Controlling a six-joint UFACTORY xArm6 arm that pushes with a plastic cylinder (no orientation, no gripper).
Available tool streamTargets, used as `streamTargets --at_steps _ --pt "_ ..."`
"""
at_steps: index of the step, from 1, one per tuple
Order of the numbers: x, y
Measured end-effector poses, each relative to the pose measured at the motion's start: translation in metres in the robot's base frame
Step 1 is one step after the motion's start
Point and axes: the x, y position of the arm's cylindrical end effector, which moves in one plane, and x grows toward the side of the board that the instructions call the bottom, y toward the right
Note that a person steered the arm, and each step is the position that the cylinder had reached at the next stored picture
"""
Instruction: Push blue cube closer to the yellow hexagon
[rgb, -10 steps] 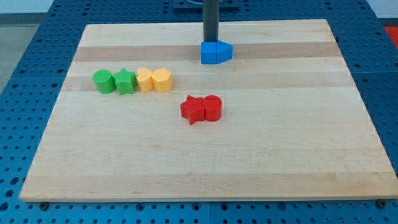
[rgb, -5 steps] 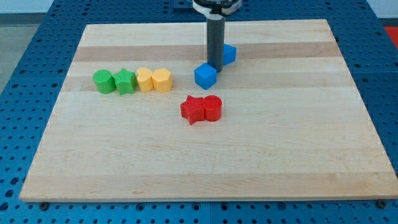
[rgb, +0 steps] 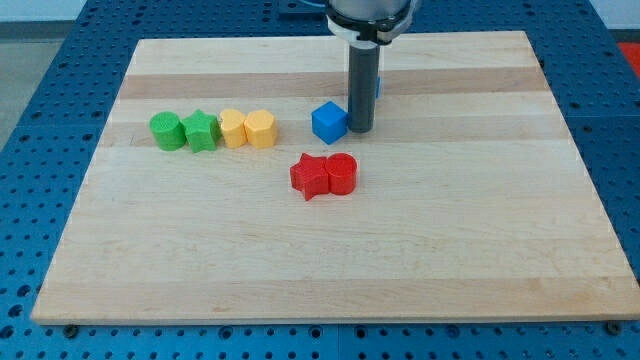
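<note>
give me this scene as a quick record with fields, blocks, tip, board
board: wooden board on a blue perforated table
my tip: at the right side of the blue cube, touching or nearly so
blue cube: right of the yellow hexagon, with a gap between them
second blue block: mostly hidden behind the rod, shape unclear
yellow hexagon: right end of the row at the view's left
row, left to right: green cylinder, green star, yellow block, yellow hexagon
red pair: red star beside red cylinder, below the blue cube
</note>
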Motion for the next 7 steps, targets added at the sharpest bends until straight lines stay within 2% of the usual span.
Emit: streamTargets --at_steps 1,4,7 --pt "-0.014 0.0" --pt "0.009 -0.011" --pt "0.009 -0.029"
